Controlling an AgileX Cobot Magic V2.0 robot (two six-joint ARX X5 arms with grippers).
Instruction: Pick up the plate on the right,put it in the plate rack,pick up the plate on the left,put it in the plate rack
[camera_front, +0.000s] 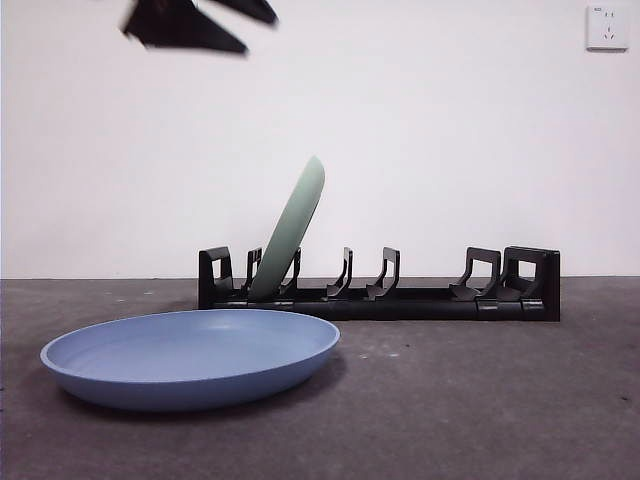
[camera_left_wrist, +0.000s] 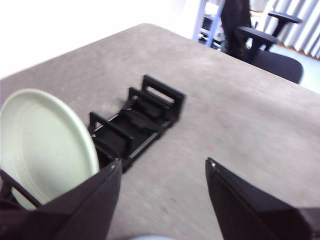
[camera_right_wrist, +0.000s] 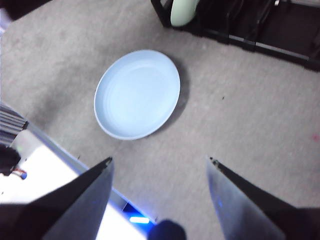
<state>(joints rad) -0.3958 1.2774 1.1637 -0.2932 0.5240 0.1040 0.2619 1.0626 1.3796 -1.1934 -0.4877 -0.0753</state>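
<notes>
One green plate (camera_front: 290, 232) racked, blue plate (camera_front: 190, 357) flat, apart

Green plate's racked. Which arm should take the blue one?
Probably right. The left gripper, jaws open, hangs near the long black plate rack holding the pale green plate; the round blue plate lies flat beside that end. The right gripper, also open, has it in full view.

— What kind of place is this looking like?
— An office or lab room. A black office chair (camera_left_wrist: 260, 47) is standing at the upper right of the left wrist frame, with grey curtains (camera_left_wrist: 300, 25) hanging behind it.
— Anything else pointing that way?
— A bare white wall (camera_front: 420, 150) is carrying a socket (camera_front: 607, 27) at the front frame's upper right.
</notes>
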